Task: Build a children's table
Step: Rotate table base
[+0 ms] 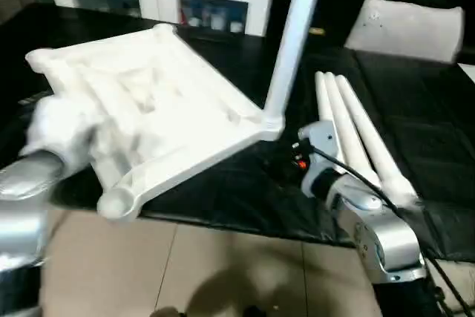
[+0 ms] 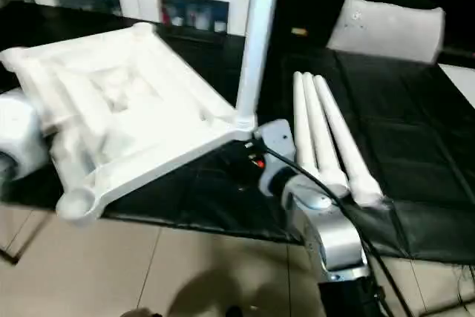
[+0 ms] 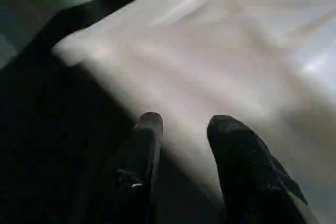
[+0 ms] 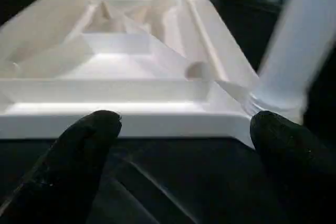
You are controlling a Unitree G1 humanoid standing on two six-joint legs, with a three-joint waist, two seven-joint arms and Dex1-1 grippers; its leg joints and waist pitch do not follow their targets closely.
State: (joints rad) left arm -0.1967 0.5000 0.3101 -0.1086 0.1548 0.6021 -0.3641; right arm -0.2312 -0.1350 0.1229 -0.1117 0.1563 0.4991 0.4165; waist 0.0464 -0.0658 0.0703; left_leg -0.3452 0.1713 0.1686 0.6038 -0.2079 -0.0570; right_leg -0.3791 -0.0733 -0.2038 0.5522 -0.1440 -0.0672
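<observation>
1. Tabletop (image 1: 156, 102): white, ribbed underside up, lying on the dark work surface (image 1: 415, 146), near corner overhanging its edge.
2. Fitted leg (image 1: 293, 42): one, standing upright in the tabletop's right-hand corner socket.
3. Loose legs (image 1: 356, 135): three, side by side to the right of the tabletop.
4. Left gripper (image 3: 181, 129): fingers part-spread, empty, beside the tabletop's edge.
5. Right gripper (image 4: 184, 129): fingers wide apart, empty, facing the tabletop's near rim.
6. Step, judged: second leg due; the next move calls for a grasp on the tabletop's edge by the left gripper.
</observation>
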